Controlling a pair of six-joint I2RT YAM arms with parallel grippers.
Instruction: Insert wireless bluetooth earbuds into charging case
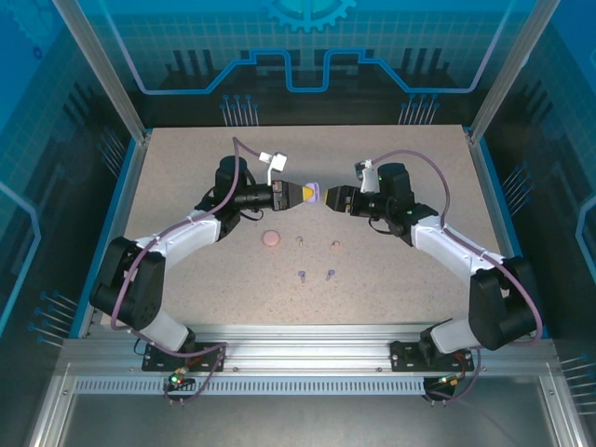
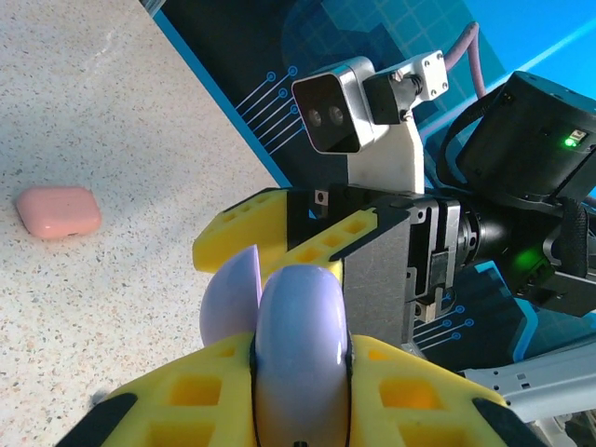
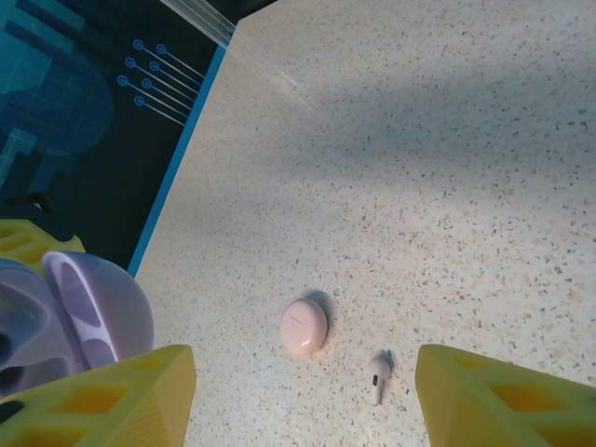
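Observation:
My left gripper [image 1: 303, 196] is held above the table, shut on a purple charging case [image 1: 314, 194] whose lid stands open. In the left wrist view the case [image 2: 300, 317] sits clamped between the yellow fingers [image 2: 200, 391], its lid [image 2: 228, 298] swung to the left. My right gripper [image 1: 335, 198] faces it, close by and open; its yellow fingers [image 3: 102, 396] hold nothing, and the open purple case [image 3: 93, 307] lies just outside the left finger. On the table are two purple earbuds [image 1: 302, 275] and two pinkish earbuds [image 1: 300, 240]. One pale earbud [image 3: 378, 374] shows below the right gripper.
A shut pink case [image 1: 271, 239] lies on the speckled table [image 1: 186, 186] left of the pinkish buds; it is also visible as the pink case [image 3: 304, 327] and the pink case [image 2: 58, 211]. Blue walls [image 1: 521, 186] border the table. The right arm's wrist camera [image 2: 335, 112] hangs close ahead of the left gripper.

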